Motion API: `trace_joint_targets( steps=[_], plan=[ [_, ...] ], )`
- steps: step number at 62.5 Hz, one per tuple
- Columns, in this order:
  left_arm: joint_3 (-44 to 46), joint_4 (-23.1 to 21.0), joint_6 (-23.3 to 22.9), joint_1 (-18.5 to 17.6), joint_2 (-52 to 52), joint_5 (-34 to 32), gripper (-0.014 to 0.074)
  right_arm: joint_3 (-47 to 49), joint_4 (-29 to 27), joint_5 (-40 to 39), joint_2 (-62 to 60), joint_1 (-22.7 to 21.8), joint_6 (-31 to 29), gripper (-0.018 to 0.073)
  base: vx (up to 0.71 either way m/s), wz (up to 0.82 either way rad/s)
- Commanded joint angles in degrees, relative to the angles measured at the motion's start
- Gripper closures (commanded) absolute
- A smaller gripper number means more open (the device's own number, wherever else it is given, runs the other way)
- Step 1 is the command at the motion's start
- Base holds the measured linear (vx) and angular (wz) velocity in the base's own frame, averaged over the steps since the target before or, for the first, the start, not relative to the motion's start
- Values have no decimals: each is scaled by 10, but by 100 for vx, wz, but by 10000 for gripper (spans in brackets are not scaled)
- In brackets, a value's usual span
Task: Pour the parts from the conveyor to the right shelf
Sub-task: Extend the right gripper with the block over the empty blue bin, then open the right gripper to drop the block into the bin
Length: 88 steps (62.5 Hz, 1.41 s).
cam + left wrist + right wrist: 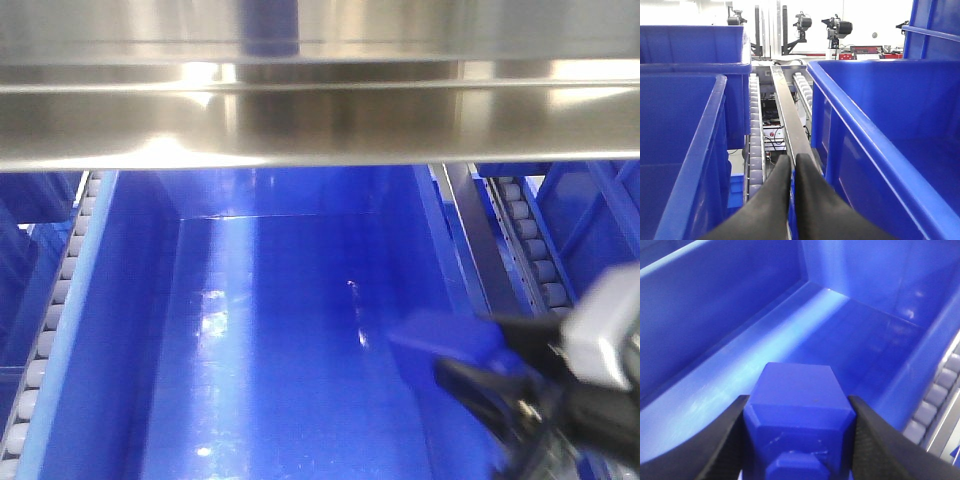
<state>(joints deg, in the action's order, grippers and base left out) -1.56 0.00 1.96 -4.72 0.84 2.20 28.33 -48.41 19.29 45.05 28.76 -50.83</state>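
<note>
My right gripper (797, 405) is shut on a small blue box (797, 385), one black finger against each of its sides. It holds the box over the inside of a large blue bin (715, 305) with a bare floor. In the front view the gripper (480, 378) and the box (445, 340) are at the lower right, over the same bin (280, 350). No parts show in the box or the bin. My left gripper (792, 159) is shut and empty, over the gap between two blue bins.
A steel shelf beam (320, 110) crosses above the bin. Roller tracks (60, 290) (530, 250) run along both its sides. In the left wrist view a steel rail (790, 120) and rollers (755, 130) lie between blue bins on the left (685, 150) and right (880, 130).
</note>
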Motion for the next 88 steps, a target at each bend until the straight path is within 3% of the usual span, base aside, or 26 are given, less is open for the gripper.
trace_joint_targets(
  steps=[1,15,22,33,39,63,69,88],
  plan=[
    [-17,0,-5,-2,6,-41,603,44,-16,-54,38,27,-2,538,0,0],
    [-17,0,-5,-2,6,-41,603,99,-17,-138,160,128,2,538,0,0],
    [-17,0,-5,-2,6,-41,603,127,-38,-174,229,156,14,538,0,0],
    [-17,0,-5,-2,6,-41,603,183,-60,-175,327,156,14,522,0,0],
    [-17,0,-5,-2,6,-41,603,213,-64,-166,369,156,14,470,0,0],
    [-17,0,-5,-2,6,-41,603,265,-68,-177,473,156,31,75,0,0],
    [-17,0,-5,-2,6,-41,603,265,-71,-183,479,156,31,21,0,0],
    [-17,0,-5,-2,6,-41,603,264,-77,-193,414,155,29,10,0,0]
  ],
)
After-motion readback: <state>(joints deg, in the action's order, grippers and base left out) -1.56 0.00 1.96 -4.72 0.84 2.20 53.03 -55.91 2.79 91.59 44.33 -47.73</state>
